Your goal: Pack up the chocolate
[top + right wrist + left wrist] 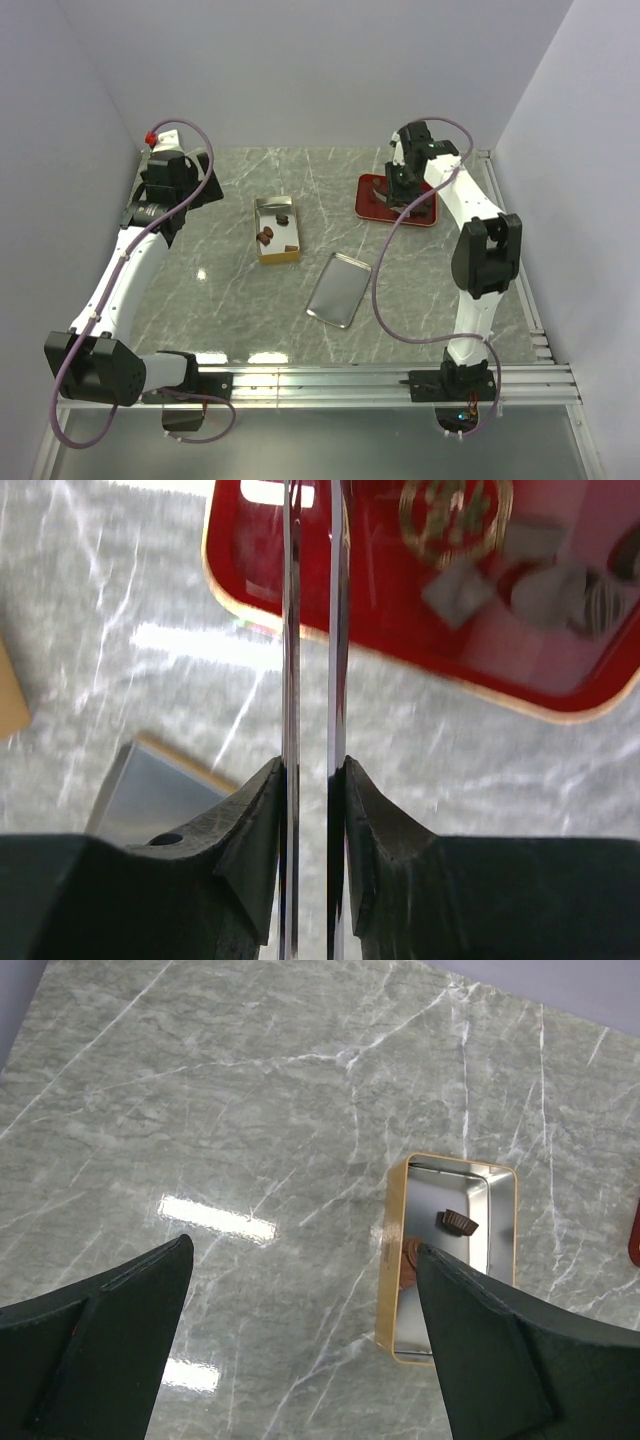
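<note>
The gold tin (277,229) lies open at mid-table with four brown chocolate lumps (266,236) inside. In the left wrist view the tin (396,1260) shows one dark cup-shaped chocolate (459,1221) and a reddish one (408,1258) partly behind my finger. My left gripper (305,1247) is open and empty, above bare table left of the tin; it also shows in the top view (203,190). My right gripper (312,765) is shut on thin metal tweezers (290,630), whose blades reach over the red tray (380,600). The blade tips are out of view.
The red tray (365,205) lies at the back right under my right gripper (405,182). The tin's lid (338,290) lies upside down, silver side up, near the table's middle; its corner shows in the right wrist view (150,795). Walls close in on the left, back and right.
</note>
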`<control>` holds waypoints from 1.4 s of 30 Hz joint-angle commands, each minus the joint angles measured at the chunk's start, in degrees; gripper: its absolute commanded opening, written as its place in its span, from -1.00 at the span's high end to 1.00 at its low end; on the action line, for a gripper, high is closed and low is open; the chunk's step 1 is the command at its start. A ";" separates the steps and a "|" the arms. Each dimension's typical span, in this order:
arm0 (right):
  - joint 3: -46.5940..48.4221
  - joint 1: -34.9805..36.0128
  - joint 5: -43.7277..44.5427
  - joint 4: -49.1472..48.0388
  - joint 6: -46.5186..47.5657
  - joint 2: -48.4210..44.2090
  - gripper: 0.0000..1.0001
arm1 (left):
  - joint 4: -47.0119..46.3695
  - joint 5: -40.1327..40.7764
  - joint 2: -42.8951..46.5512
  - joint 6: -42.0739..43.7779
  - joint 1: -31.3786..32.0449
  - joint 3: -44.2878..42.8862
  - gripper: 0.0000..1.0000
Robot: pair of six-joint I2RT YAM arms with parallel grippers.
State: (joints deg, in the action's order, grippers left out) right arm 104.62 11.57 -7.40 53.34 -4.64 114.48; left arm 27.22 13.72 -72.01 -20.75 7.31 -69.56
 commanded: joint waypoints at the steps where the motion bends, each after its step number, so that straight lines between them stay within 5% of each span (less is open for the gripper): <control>1: -1.78 0.20 -1.21 1.06 -0.36 -7.24 0.42 | -2.35 -1.58 0.55 -0.60 -0.19 -1.11 -0.99; 14: 2.25 6.26 -1.74 5.54 -2.12 -11.91 0.42 | -3.05 -3.26 2.31 -1.31 -0.19 0.91 -0.99; 29: 20.71 26.73 -6.84 9.50 -6.78 -1.19 0.42 | -3.05 -3.34 5.12 -1.66 -0.19 3.02 -0.99; 42: 21.85 28.95 -6.31 10.64 -6.78 0.13 0.32 | -3.14 -2.90 5.65 -1.48 -0.19 3.73 -0.99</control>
State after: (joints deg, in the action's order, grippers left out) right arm 123.11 40.58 -13.80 63.33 -11.09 114.93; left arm 25.93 11.25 -67.96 -21.96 7.31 -65.82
